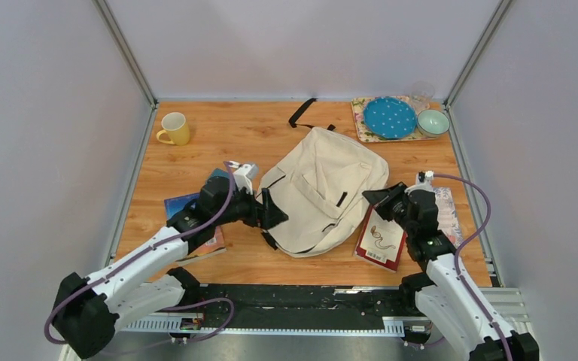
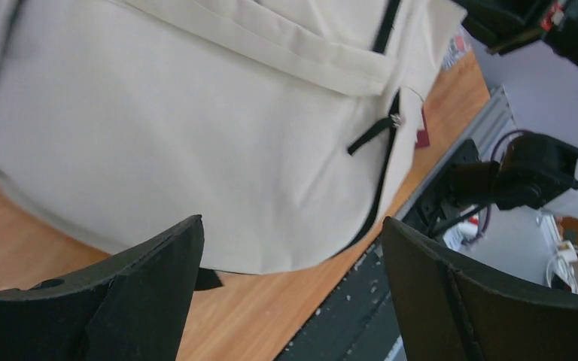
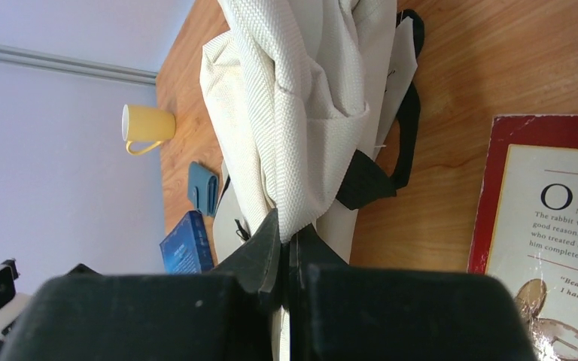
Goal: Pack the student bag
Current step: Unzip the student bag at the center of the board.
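Packing barely begun: right gripper (image 3: 291, 235) pinches a fold of the student bag (image 1: 323, 184), left gripper (image 2: 292, 226) gapes empty; red book (image 1: 381, 239), blue book (image 1: 183, 205) lie outside

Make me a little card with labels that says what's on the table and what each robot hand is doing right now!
bag: cream student bag, lying in the middle of the table
left hand: open, next to the bag's edge, holding nothing
right hand: shut, pinching the bag's cream fabric
books: red book right of the bag; blue book left of it
far side: yellow mug on the left; blue plate and bowl on the right
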Motion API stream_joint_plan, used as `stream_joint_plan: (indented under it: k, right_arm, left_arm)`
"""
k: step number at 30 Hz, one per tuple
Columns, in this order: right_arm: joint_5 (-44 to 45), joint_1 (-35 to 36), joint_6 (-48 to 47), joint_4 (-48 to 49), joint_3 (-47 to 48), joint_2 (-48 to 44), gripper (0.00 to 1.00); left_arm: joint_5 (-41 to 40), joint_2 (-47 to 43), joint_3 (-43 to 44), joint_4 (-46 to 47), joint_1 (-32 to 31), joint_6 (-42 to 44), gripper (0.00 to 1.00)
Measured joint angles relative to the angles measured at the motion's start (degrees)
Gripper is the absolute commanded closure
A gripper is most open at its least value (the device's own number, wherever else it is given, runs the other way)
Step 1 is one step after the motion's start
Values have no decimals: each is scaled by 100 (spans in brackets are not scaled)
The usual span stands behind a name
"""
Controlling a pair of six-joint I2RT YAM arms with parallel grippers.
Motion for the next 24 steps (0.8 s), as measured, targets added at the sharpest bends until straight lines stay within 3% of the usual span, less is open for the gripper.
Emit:
stream_joint_plan:
  k: [4, 7, 13, 24]
  right_arm:
    - [52, 98, 109, 79, -188, -125, 100]
    - [15, 111, 116, 179, -393, -232, 100]
    - [-273, 111, 4, 175, -573, -544, 100]
    - [-835, 114, -566, -42, -564, -745, 100]
  left_arm:
    - [-409, 468, 118, 129, -1132, -247, 7]
    - [-448, 938, 280, 208, -1556, -236, 8]
    - [-216, 1604, 378, 632, -1665, 387, 8]
    - [1001, 2973, 892, 1307, -1668, 1250, 13]
